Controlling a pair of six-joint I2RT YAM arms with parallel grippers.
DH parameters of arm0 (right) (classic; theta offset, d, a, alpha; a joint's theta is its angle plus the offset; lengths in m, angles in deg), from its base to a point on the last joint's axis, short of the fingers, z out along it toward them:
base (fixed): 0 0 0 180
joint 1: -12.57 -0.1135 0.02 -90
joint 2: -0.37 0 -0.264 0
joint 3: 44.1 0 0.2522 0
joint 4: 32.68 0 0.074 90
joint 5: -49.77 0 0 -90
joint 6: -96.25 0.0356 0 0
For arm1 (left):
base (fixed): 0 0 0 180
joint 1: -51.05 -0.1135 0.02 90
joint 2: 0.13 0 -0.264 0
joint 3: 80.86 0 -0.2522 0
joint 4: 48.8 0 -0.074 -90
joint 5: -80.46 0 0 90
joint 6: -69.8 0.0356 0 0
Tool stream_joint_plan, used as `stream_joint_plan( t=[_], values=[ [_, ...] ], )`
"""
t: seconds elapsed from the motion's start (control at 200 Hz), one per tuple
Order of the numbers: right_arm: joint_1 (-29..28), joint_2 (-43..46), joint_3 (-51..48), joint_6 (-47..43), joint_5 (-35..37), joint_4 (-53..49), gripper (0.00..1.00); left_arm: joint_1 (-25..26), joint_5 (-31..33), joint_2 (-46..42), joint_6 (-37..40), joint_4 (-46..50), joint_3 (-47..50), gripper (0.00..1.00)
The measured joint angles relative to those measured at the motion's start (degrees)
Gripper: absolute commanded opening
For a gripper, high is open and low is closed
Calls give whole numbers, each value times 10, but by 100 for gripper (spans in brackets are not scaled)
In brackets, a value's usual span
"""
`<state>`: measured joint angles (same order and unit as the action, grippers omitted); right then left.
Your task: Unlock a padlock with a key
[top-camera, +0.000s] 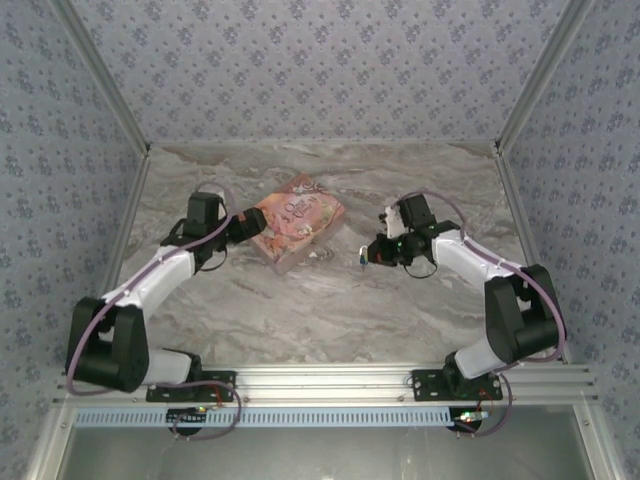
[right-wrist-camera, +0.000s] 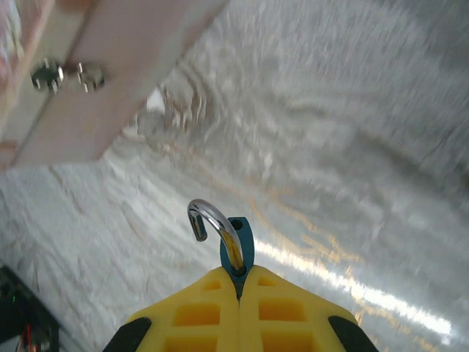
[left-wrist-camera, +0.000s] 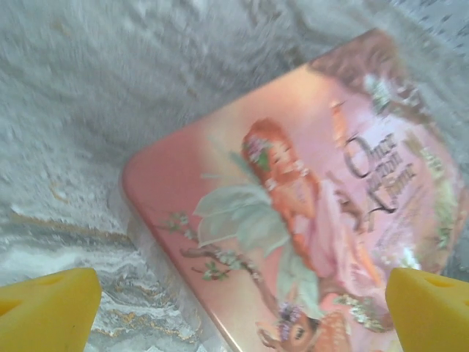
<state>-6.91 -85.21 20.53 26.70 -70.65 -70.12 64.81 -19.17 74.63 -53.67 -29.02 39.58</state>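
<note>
Padlock [right-wrist-camera: 245,246] with shiny metal shackle [right-wrist-camera: 212,210], glossy marbled table [top-camera: 300,310], smooth pink box [top-camera: 297,222]

I count, on one marbled table [top-camera: 300,310]:
- pink box [top-camera: 297,222], one
- blue padlock [right-wrist-camera: 237,248], one
- silvery studs [right-wrist-camera: 45,75] on the box's side, two
- grippers, two: left gripper [left-wrist-camera: 238,312] and right gripper [right-wrist-camera: 239,277]

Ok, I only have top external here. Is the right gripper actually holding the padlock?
Observer: Yes. In the right wrist view the right gripper is shut on the padlock, with the blue body pinched in its jaws.
Operator: Shackle?
Observer: The silvery shackle sticks out past the jaws. It is hooked, with one end hanging free.
Operator: Left side?
Observer: The left gripper is open, jaws wide apart, pointed at the illustrated lid of the pink box.
</note>
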Motion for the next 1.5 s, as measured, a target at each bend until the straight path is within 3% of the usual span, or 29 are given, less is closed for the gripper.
stream_joint_plan(
  t=[0.47, 0.939, 1.214, 1.504],
  values=[
    [-74, -54, -23, -3, -46, -31, 3, -9, 40, -81, 15, 3, -3, 99],
    [-75, -81, -23, 7, -38, -18, 20, -10, 53, -107, 15, 18, 6, 99],
    [-66, -79, -23, 5, -26, -21, 22, -10, 73, -122, 25, 38, 6, 100],
    [-32, -6, -23, -6, 1, -51, 31, -10, 102, -163, 34, 61, 5, 99]
  ],
)
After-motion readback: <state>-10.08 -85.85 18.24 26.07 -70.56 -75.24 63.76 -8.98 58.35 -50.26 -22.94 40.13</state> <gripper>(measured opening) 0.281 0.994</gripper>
